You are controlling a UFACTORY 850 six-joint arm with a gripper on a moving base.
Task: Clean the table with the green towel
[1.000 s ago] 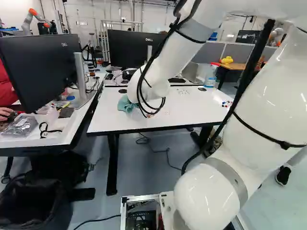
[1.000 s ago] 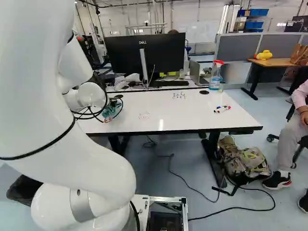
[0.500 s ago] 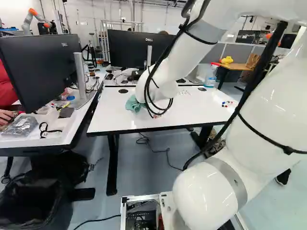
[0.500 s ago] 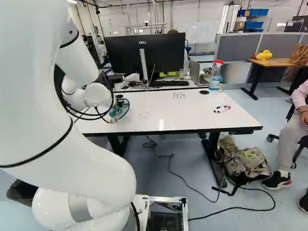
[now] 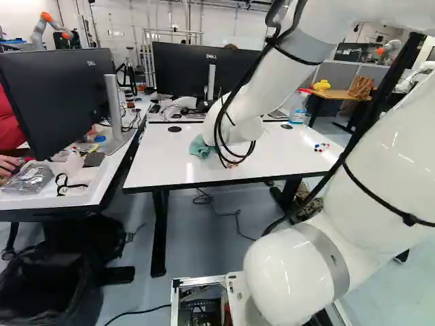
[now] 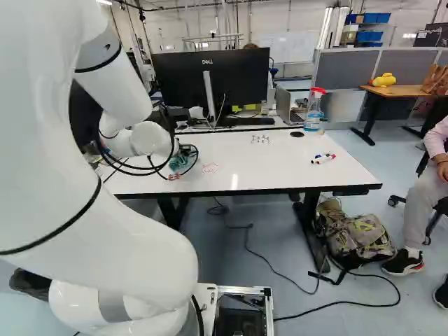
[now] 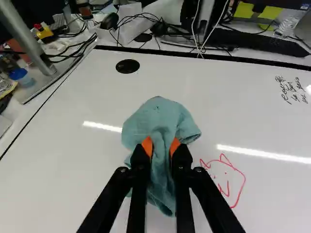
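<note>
The white, rounded robot arm (image 5: 272, 85) is reaching out over the white rectangular tabletop (image 7: 73, 160), and its black two-fingered claw with orange pads (image 6: 187, 150) is pointing down at the surface. In the wrist view the claw (image 7: 161, 144) is pinching a crumpled green cloth towel (image 7: 158, 114), one finger pressing from each side. The towel is bunching up between the fingers, its wider, rounded part spreading out ahead of them and a narrower tail trailing under them. It is lying towards the left part of the tabletop in the left base view.

Just beside the towel and the claw, a red line drawing of a face with pointed ears (image 7: 240, 180) is showing on the surface. Farther off, some small black handwriting (image 7: 291, 90) is also showing. Ahead of the towel, a flat round black disc (image 7: 128, 66) is sitting in the surface near its far edge.

At the right of the right base view, a few slim markers with coloured caps (image 6: 324, 159) are lying together on the tabletop, well apart from the towel. A clear spray bottle with a red trigger head (image 6: 313, 112) is standing near the far edge, and a wide black monitor (image 6: 241, 80) is standing beyond that edge.
</note>
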